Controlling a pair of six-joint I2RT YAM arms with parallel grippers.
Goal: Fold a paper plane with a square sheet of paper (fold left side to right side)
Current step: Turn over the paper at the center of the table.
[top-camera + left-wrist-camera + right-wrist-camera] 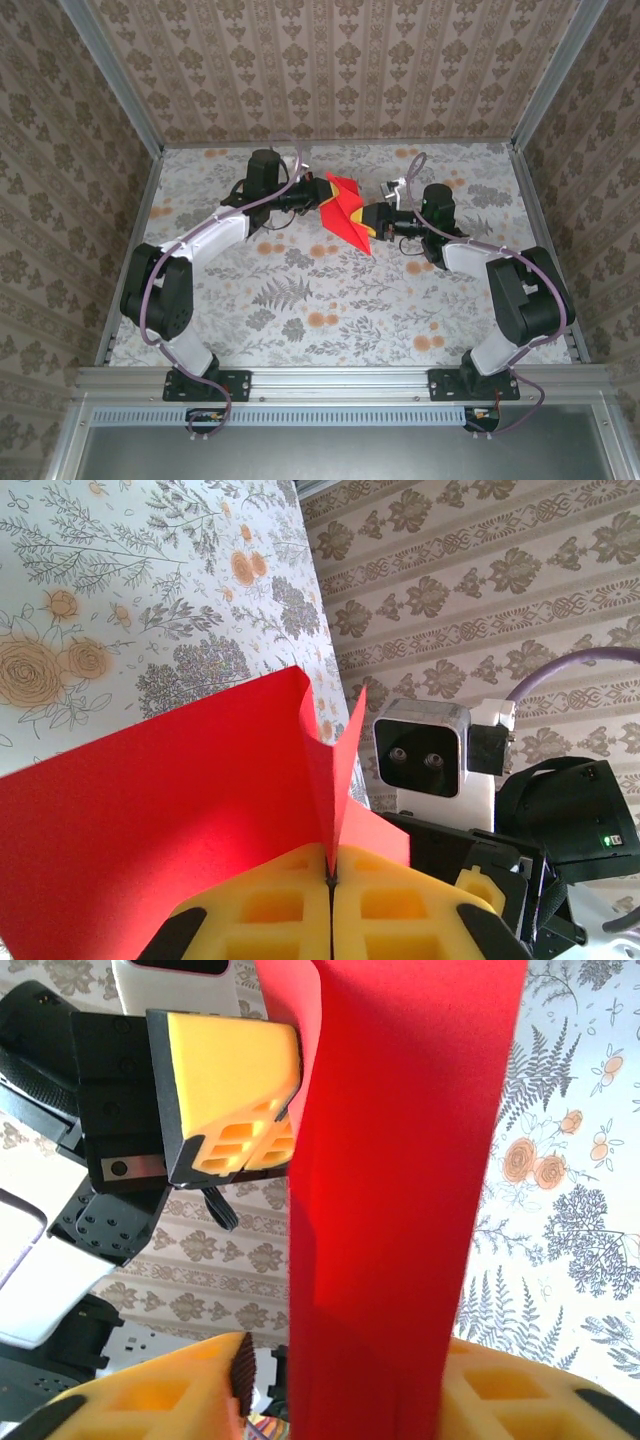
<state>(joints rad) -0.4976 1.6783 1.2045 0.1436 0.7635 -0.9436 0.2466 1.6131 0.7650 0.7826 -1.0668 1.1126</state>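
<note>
- The flower-patterned table [300,300]: the work hangs in the air above its far middle.
- The thin bright red square sheet of paper [342,195]: creased into flaps and held up between both arms. You're mid-fold, by my judgement, with no finished dart yet.
- Left tool [330,880]: clamped tight on the sheet.
- Right tool [345,1380]: its pads straddle the sheet with a gap showing. Next you likely pinch, then carry the left side across to the right.
- I can read no brand, label or writing.
</note>
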